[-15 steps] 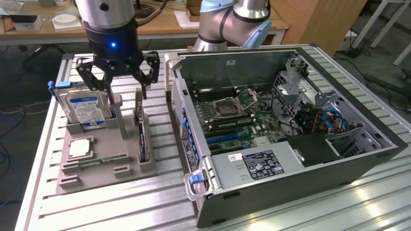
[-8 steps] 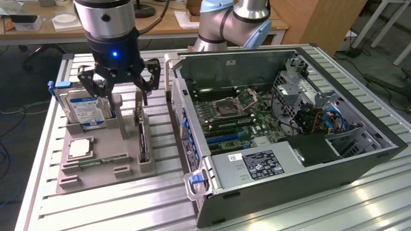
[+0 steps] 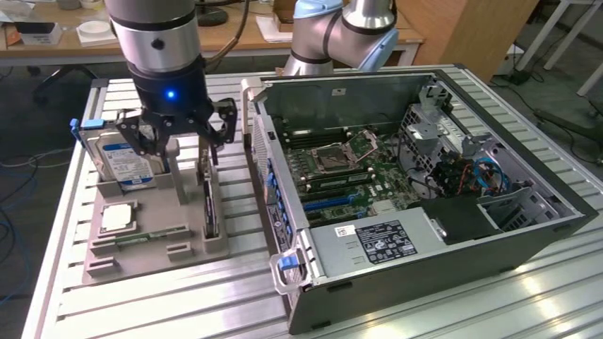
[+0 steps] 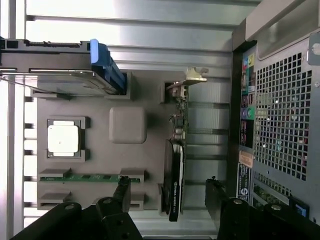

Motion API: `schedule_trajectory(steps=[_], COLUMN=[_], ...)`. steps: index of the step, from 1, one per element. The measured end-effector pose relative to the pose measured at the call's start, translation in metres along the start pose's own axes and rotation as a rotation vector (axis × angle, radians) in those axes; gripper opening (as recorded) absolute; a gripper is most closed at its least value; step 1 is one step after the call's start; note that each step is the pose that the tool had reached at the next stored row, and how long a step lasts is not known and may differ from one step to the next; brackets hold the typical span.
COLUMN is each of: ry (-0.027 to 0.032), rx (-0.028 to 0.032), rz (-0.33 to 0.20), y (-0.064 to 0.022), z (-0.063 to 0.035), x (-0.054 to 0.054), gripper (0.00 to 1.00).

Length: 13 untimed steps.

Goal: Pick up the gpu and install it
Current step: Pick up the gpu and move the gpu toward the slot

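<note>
Hovering over the tray (image 3: 141, 258) (image 4: 100, 105), the jaws stand wide open and hold nothing. In the wrist view their two dark fingers (image 4: 122, 190) sit one on each side of the gpu (image 4: 176, 160), with a clear gap between each finger and the card. How far above the card's top edge the fingertips are cannot be told.

The gpu (image 3: 209, 208) stands on its long edge in a slot of the grey tray, along the side nearest the case (image 3: 424, 212) (image 4: 280, 100). Its silvery bracket (image 4: 192, 77) is at the end away from the jaws, and its black cooler is at the end nearer them.

Other parts share the tray:
- A hard drive (image 3: 127, 159) (image 4: 55, 75) with a blue-white label stands upright at the far corner, on the exterior view's left.
- A CPU (image 3: 118, 217) (image 4: 63, 138) lies flat in its square pocket.
- A RAM stick (image 3: 141, 236) (image 4: 85, 177) lies in a narrow groove just beside the CPU.

The tray rests on a ribbed aluminium tabletop (image 3: 188, 304) (image 4: 150, 20). The case lies on the same tabletop on the exterior view's right, with its side panel off and its motherboard (image 3: 349, 169) exposed. A second arm (image 3: 339, 28) stands behind the case.
</note>
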State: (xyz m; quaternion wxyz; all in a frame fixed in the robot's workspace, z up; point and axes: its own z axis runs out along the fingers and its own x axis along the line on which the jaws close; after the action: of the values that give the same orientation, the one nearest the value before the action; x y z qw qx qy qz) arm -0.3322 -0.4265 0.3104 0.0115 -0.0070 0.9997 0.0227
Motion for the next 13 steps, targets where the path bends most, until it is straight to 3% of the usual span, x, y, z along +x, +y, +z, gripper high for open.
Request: schedule_trajectory(steps=[13], ry=[0.0], rx=[0.0], rz=[0.0], y=[-0.0026], z=[0.0236], x=[0.001], gripper=[0.71])
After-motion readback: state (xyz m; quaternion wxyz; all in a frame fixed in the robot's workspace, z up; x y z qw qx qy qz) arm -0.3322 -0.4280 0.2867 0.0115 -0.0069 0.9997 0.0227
